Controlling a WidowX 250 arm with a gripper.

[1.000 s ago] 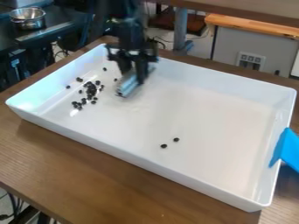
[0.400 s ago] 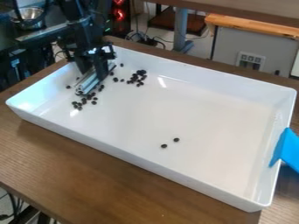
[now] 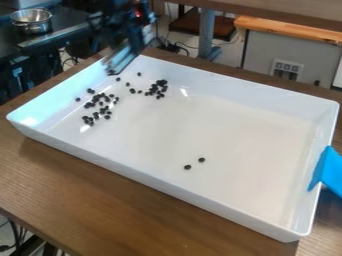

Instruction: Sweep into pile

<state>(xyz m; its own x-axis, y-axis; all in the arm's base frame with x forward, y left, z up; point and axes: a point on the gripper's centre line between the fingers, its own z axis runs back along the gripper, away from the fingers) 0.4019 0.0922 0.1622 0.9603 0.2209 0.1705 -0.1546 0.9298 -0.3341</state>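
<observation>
position: the pincer (image 3: 125, 46) is at the far left corner of the white tray (image 3: 147, 140), high against the rim, pinching the grey sweeping bar (image 3: 123, 59). you cannot tell whether the bar touches the wall there. the tray rests on the table (image 3: 80, 190), with a blue object (image 3: 331, 172) at its right edge.

material: dark beans (image 3: 95, 115) lie on the tray floor in three areas: a loose spread toward the left end, a tighter cluster (image 3: 162, 83) near the far wall, and a stray pair (image 3: 202, 160) well apart, toward the near side. a few single beans lie between the first two groups.

step in hand: judged from this layout, you gather the left spread into the tighter cluster. set the bar down behind the spread, on its left side, with the long edge flat to the floor. clear the wall before you lower; a bar that catches the rim may twist in the grip. push slowly and level, since round beans are likely to roll past the ends. stop short of the cluster's far side to avoid scattering it. collect the pair last, with a separate stroke.
</observation>
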